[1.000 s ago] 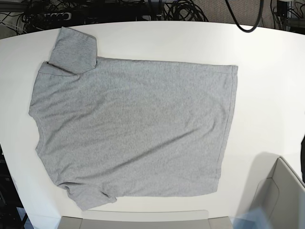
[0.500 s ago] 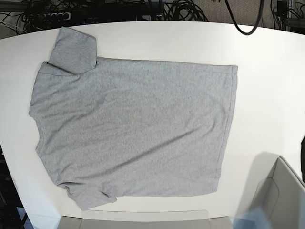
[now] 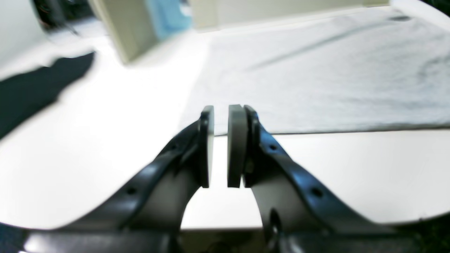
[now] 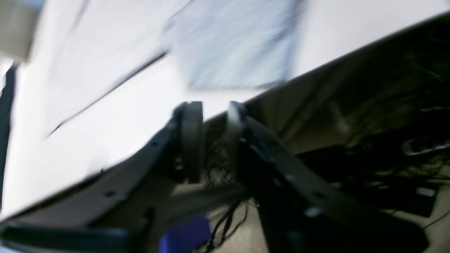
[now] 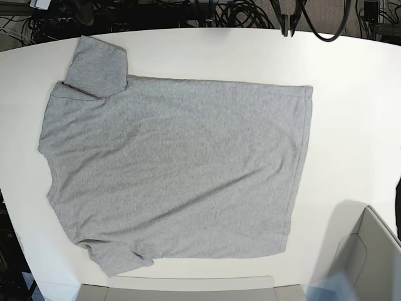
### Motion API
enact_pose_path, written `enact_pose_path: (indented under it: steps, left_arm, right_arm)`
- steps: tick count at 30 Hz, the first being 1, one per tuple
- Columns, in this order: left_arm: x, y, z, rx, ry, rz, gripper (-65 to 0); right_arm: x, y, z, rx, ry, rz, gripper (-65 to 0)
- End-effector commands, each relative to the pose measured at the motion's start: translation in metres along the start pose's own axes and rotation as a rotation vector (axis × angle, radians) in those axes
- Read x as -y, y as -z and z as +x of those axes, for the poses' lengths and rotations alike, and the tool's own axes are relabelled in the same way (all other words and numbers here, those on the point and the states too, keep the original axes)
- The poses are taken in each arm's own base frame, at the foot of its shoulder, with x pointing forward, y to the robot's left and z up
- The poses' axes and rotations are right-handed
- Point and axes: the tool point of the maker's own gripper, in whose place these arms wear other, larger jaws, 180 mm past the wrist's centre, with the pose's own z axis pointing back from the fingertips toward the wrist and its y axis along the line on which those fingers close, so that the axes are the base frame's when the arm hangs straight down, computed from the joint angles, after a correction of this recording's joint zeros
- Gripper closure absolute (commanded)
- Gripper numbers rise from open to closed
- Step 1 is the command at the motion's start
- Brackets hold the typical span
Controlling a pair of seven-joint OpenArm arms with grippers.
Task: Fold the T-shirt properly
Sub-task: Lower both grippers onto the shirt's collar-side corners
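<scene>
Count: one T-shirt, two grippers, one white table, one beige box.
T-shirt place: spread flat, plain side up, mid-table.
T-shirt heading: long axis across the base view; hem toward its right, neck edge toward its left; one sleeve sticking out at the far left corner.
Left gripper: empty, pads a narrow slit apart, high up at the table's far rim.
Right gripper: empty, modest gap between pads, over the table rim; blurred.
Surroundings: box at near right corner; black cables behind the table's far edge; nothing on the shirt.

The white table carries the grey T-shirt, spread flat with the plain side up.
</scene>
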Motion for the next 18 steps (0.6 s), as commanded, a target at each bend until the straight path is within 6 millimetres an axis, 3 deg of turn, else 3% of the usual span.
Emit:
enact_pose_path:
  steps: [1, 7, 13, 18]
  left_arm:
    - [0.003, -0.001, 0.006, 0.0, -0.009, -0.006, -8.6]
    - [0.011, 0.016, 0.003, -0.04, -0.033, -0.017, -8.6]
    - [0.011, 0.024, -0.001, -0.054, -0.034, -0.016, -8.6]
    - [0.011, 0.024, -0.002, -0.055, -0.033, -0.015, -8.6]
  right_arm:
    - [-0.001, 0.002, 0.013, 0.033, 0.005, 0.013, -19.3]
    - [0.01, 0.024, 0.043, 0.054, 0.019, 0.006, -21.4]
    - [0.007, 0.062, 0.048, -0.088, -0.023, 0.048, -21.7]
    - [0.015, 0.075, 0.06, -0.069, -0.006, 0.067, -21.6]
